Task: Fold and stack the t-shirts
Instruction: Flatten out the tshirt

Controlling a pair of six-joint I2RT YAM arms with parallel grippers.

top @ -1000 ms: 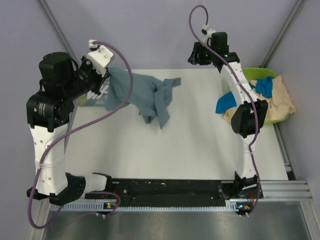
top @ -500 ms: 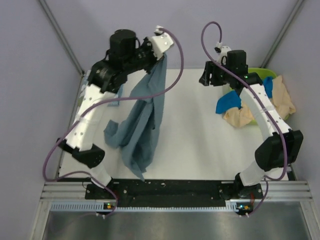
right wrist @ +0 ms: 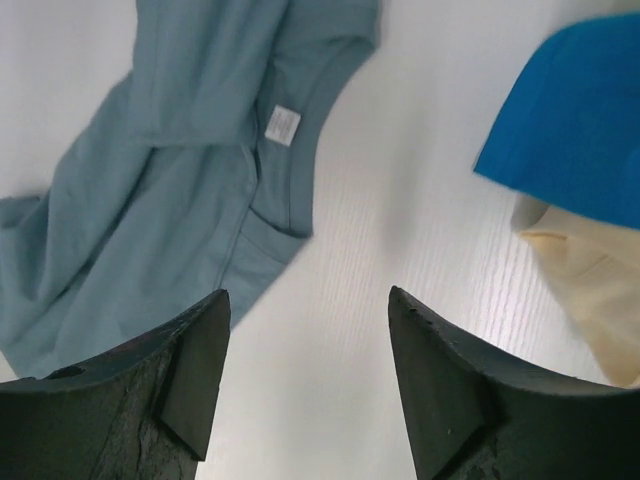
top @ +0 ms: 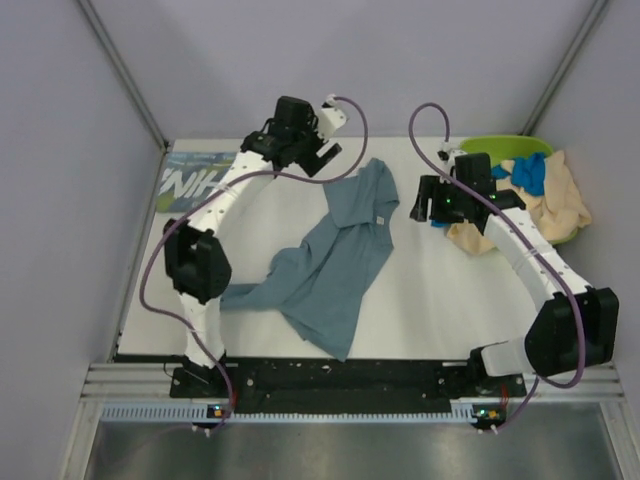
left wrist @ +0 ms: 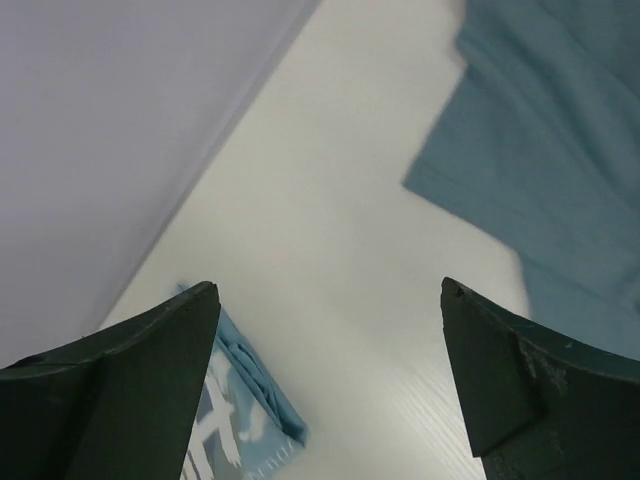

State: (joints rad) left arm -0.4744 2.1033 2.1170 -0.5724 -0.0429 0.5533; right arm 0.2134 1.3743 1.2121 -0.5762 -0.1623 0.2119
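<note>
- The teal t-shirt with white letters lies flat in the table's 10 o'clock corner, against the left wall.
- The left gripper hangs near 12 o'clock with its jaws spread wide and nothing between them. Bare tabletop shows below it.
- The slate-blue t-shirt sprawls rumpled across the middle. Its collar and white tag point to 12 o'clock, its hem reaches 6 o'clock, and one sleeve trails toward 8 o'clock.
- The right gripper hovers at 3 o'clock from the collar, jaws wide and holding nothing.
- The bright blue t-shirt lies bunched on the cream-beige t-shirt. Both spill from the lime-green tub in the 2 o'clock corner.
</note>
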